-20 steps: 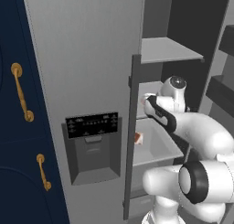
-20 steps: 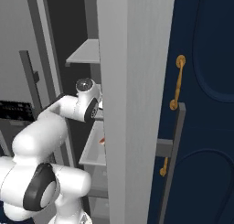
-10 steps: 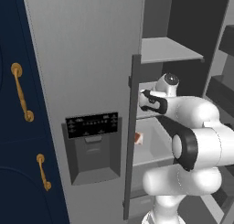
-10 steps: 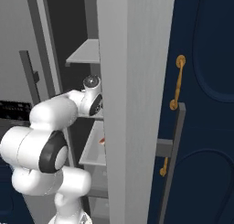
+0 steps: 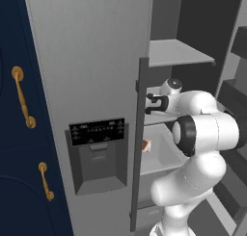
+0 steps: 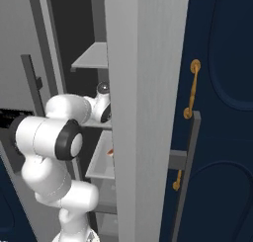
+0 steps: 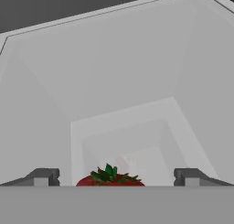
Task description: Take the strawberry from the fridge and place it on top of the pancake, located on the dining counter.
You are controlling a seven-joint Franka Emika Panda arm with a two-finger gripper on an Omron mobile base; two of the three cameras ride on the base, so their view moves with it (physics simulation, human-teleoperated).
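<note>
The fridge (image 5: 91,76) stands with 1 door open, its grey shelves exposed; the arm reaches in over the middle shelf (image 5: 164,155). A small red item lies in the bin below the gripper; this item is the target.

The gripper (image 7: 116,177) is spread wide, with nothing between the 2 finger tips (image 7: 43,176). In the hand view both tips flank the target with clear space on either side.

The strawberry (image 7: 111,178) sits on the pale bin floor directly ahead of the gripper, centred between the tips, green leaf crown facing the camera. Only its upper part shows above the lower edge of the hand view.

Handling judgement: the berry is probably very light, soft and easily bruised, with a rounded, slightly slippery skin. It is much narrower than the present jaw gap. Grip across the widest part of the red body, below the leaf crown, and close gently; excess force would likely crush it or squeeze it out sideways.
</note>
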